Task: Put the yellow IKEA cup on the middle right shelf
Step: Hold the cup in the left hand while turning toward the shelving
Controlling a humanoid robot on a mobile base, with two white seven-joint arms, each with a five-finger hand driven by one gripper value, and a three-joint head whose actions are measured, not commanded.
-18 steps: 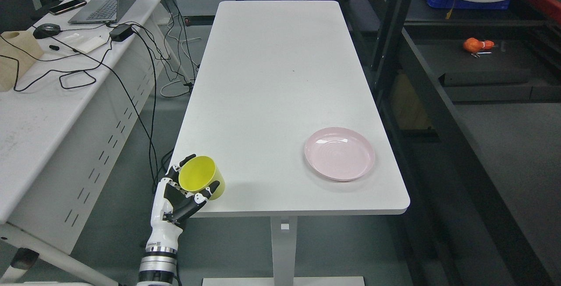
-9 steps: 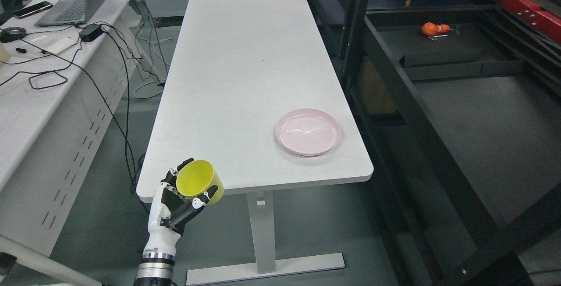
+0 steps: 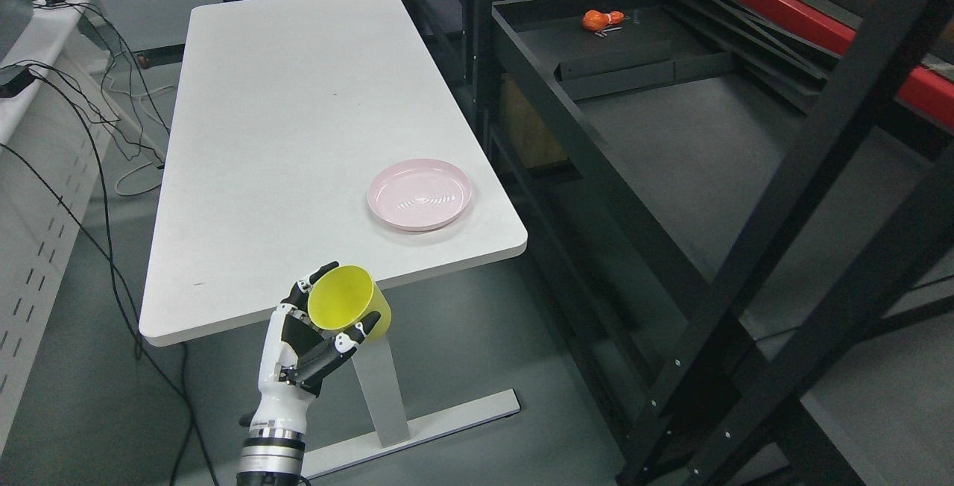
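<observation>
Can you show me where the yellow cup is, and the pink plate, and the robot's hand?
yellow cup (image 3: 339, 298): head view, on its inside wall, just below the rim.
pink plate (image 3: 387, 212): head view, on its near-left rim.
left hand (image 3: 298, 341): head view, on the dark palm below the cup.

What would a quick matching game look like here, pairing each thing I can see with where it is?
Things:
1. yellow cup
2. pink plate
3. orange object
4. cables

Places:
A. far back on the dark shelf
B. hanging beside the white table's left edge
C. held in the left hand, off the table's near edge
D. on the white table, near its right corner

Pairs: 1-C, 2-D, 3-A, 4-B
</observation>
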